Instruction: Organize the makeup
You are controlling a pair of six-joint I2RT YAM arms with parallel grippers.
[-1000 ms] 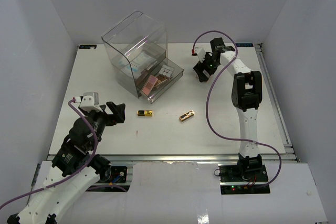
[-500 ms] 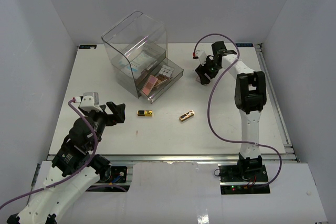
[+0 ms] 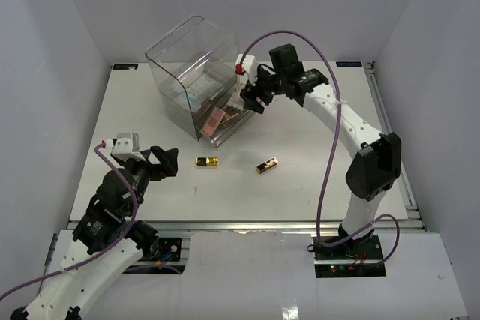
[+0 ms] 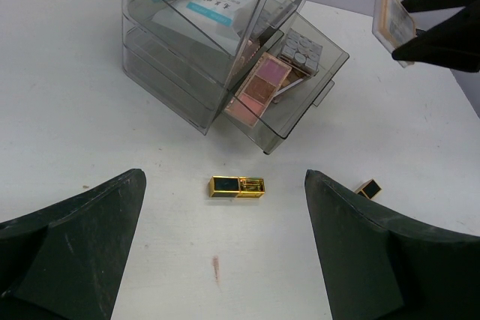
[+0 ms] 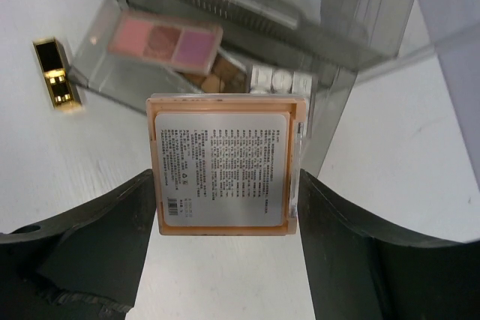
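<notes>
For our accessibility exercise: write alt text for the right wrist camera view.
The right gripper clamps an orange-rimmed square compact, printed label facing the camera, close to the clear organizer's open drawer holding a pink palette. A gold-black case lies beside the drawer, at left.

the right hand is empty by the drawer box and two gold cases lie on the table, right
Not quite: the right hand is not empty. It grips an orange-edged compact, as the right wrist view shows. It is by the drawer box, and two gold cases lie on the table.
</notes>
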